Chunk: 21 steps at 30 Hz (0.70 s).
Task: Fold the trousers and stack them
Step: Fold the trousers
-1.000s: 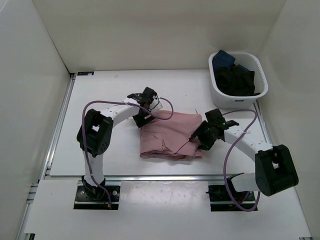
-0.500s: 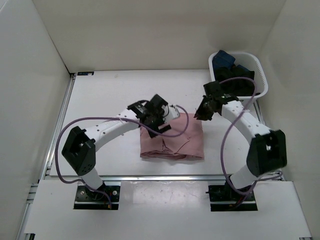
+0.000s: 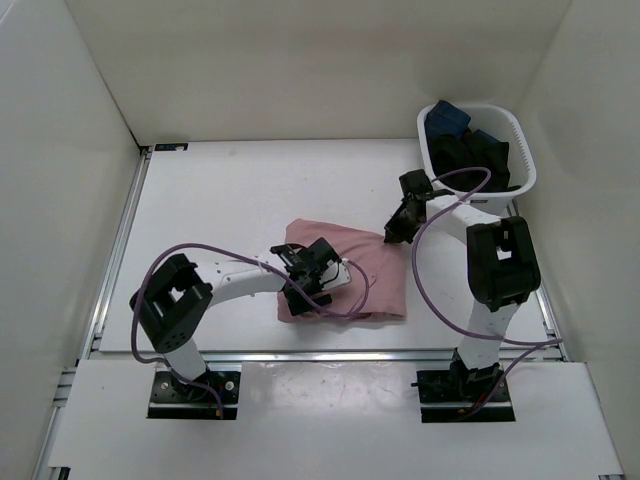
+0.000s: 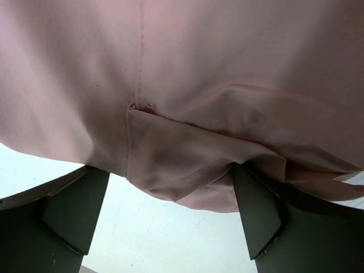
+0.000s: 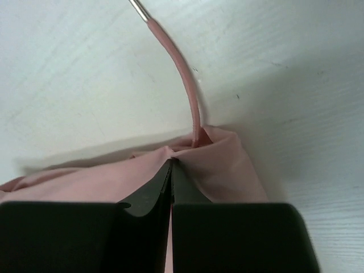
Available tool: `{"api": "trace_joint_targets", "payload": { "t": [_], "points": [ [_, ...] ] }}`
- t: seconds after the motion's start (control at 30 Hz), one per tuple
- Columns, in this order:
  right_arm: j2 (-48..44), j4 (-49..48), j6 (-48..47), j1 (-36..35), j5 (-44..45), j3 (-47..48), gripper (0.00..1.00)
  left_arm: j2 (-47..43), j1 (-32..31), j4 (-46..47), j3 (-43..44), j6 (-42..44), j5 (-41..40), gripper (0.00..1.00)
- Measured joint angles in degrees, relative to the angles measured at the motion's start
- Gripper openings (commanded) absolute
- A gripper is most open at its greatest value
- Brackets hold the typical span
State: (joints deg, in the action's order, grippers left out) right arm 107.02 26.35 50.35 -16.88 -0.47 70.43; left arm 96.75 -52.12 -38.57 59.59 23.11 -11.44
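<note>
The dusty-pink trousers lie folded in a rough square at the middle of the table. My left gripper sits at their near-left edge. In the left wrist view it is open wide, and a loose fold of the pink cloth hangs between the two fingers without being pinched. My right gripper is at the far-right corner of the trousers. In the right wrist view it is shut on a ridge of the fabric, just below where the thin drawstring comes out.
A white basket holding black and dark-blue garments stands at the back right, close behind my right arm. White walls enclose the table on three sides. The left arm's purple cable loops over the trousers' near edge.
My right gripper swung from the trousers' near-right side to their far-right corner and shut on the fabric. My left gripper, still open, moved from the far-left corner to the near-left edge.
</note>
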Motion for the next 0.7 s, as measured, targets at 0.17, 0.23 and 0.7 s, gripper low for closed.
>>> {"api": "trace_joint_targets", "payload": {
  "t": [0.17,0.23,0.7],
  "points": [
    [0.1,-0.8,-0.3,0.3,1.7,1.9,0.0,-1.3,-1.8,1.8,-1.8,0.4,-3.3,1.0],
    [0.1,-0.9,-1.2,0.4,1.9,2.5,0.0,-1.7,-2.0,1.9,-1.9,0.4,-4.2,1.0],
    [-22.6,10.3,-18.7,2.5,3.8,6.3,0.99,-3.6,5.5,-7.5,25.3,-4.7,0.0,1.0]
  ]
}}
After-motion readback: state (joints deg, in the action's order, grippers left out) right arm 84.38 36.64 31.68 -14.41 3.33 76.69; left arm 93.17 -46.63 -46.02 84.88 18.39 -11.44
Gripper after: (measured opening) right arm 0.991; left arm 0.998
